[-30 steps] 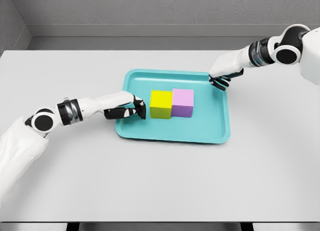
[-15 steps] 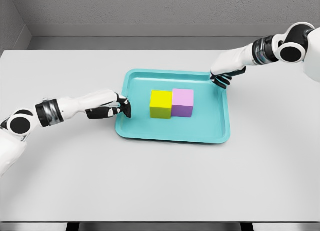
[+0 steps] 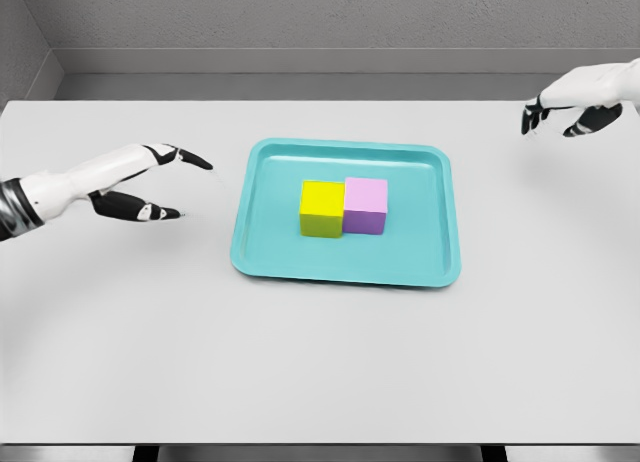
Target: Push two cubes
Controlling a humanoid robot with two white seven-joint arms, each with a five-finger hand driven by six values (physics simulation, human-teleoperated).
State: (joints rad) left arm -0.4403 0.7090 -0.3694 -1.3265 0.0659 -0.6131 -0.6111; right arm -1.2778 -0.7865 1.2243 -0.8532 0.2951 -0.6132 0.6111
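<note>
A yellow cube (image 3: 322, 208) and a pink cube (image 3: 365, 204) stand side by side, touching, in the middle of a teal tray (image 3: 340, 262). My left hand (image 3: 170, 185) hovers over the table well left of the tray, fingers spread and holding nothing. Far to the right, near the picture's edge, my right hand (image 3: 560, 112) is open too, clear of the tray and both cubes.
The tray lies on a wide light grey table (image 3: 320, 362). A grey wall (image 3: 320, 22) runs behind the table's far edge.
Both hands have drawn back from the tray: the left moved left and opened, the right moved right toward the picture's edge. The cubes have not moved.
</note>
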